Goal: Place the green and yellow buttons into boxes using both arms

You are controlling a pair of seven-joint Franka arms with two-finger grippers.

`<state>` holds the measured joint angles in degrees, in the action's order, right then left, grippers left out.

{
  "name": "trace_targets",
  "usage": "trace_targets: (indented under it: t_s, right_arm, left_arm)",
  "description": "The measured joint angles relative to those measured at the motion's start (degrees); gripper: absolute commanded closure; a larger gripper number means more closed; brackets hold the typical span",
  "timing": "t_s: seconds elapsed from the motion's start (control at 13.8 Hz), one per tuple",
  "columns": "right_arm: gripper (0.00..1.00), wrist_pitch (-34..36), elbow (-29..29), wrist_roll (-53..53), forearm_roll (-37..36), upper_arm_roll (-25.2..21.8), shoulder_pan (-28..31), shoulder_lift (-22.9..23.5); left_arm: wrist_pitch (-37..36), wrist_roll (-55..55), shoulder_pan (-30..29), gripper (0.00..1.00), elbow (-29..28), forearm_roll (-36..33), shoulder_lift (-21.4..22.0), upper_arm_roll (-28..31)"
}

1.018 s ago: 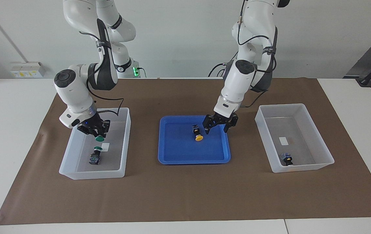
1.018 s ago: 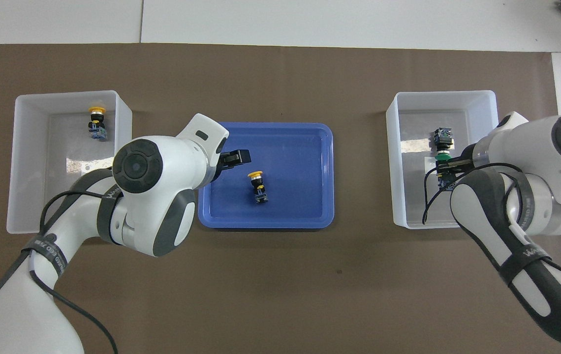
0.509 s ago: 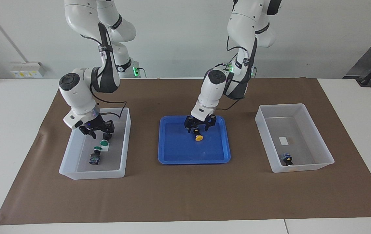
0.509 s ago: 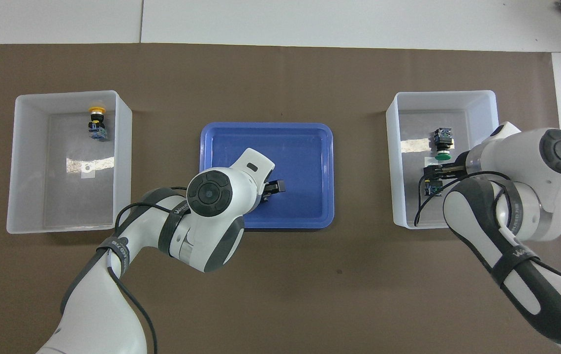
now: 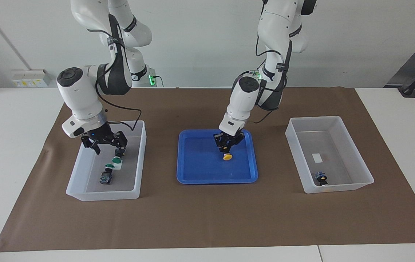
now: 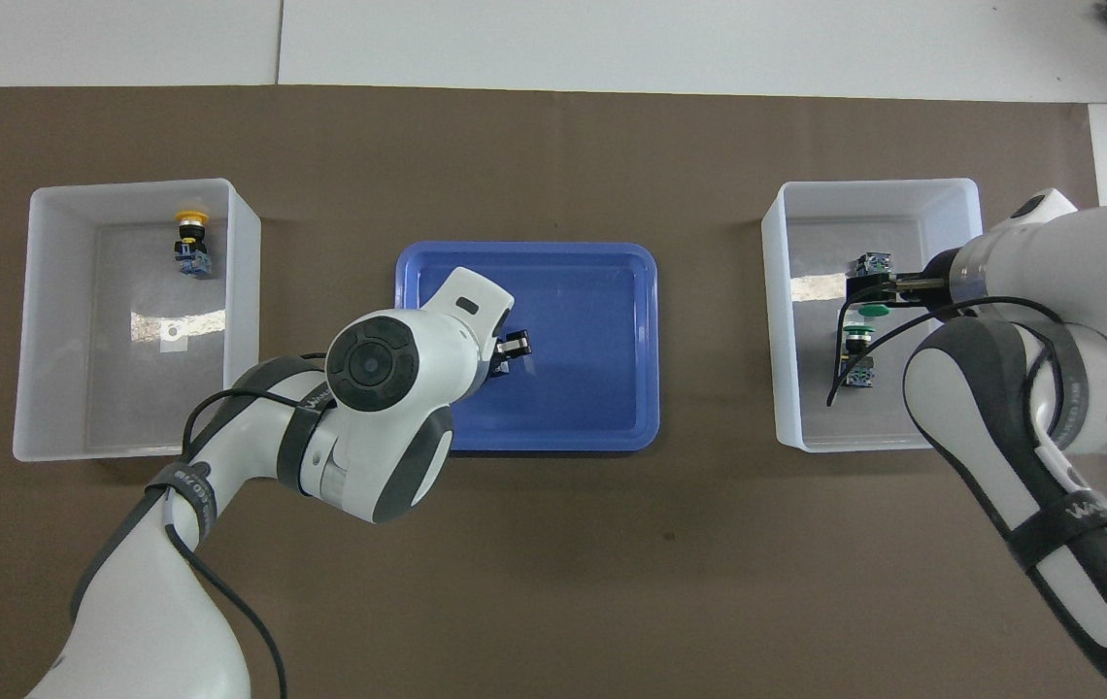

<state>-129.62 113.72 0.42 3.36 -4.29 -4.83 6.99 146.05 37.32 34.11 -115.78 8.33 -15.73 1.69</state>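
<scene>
Brown mat (image 5: 207, 218) over white table (image 5: 14, 145)

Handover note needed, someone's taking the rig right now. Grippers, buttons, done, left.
Left gripper: shut on the last yellow button, low over the blue tray.
Right gripper: open, empty, above the box at the right arm's end.
Two green buttons lie in that box, one behind the other near its label.
One yellow button lies in the box at the left arm's end, at the end farther from the robots.
Done: three of four buttons boxed.
Left: carry the gripped yellow button to the box at the left arm's end and release it.
</scene>
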Motion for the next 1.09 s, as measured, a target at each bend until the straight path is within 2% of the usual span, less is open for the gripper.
trace_targets:
  t_s: [0.22, 0.44, 0.8, 1.09]
  right_arm:
    - [0.00, 7.91, -4.87, 0.14, -0.13, -0.02, 0.02, -1.81]
    - [0.00, 16.15, -9.23, 0.14, -1.12, -0.11, 0.04, -3.92]
    - [0.00, 27.63, -16.40, 2.45, -2.64, -0.23, 0.13, -4.97]
    - [0.00, 35.77, -23.11, 2.73, -2.59, -0.22, 0.41, -5.91]
  left_arm:
    - [-5.62, -3.13, -6.39, 1.00, 2.29, -0.07, 4.49, 0.25]
    - [-9.82, -12.69, -14.69, 1.00, 4.62, -0.18, 7.59, 0.46]
    - [-8.96, -29.10, -26.23, 1.00, 5.37, -0.18, 7.43, 0.45]
    - [-5.67, -38.69, -32.67, 1.00, 4.00, -0.16, 6.76, 0.38]
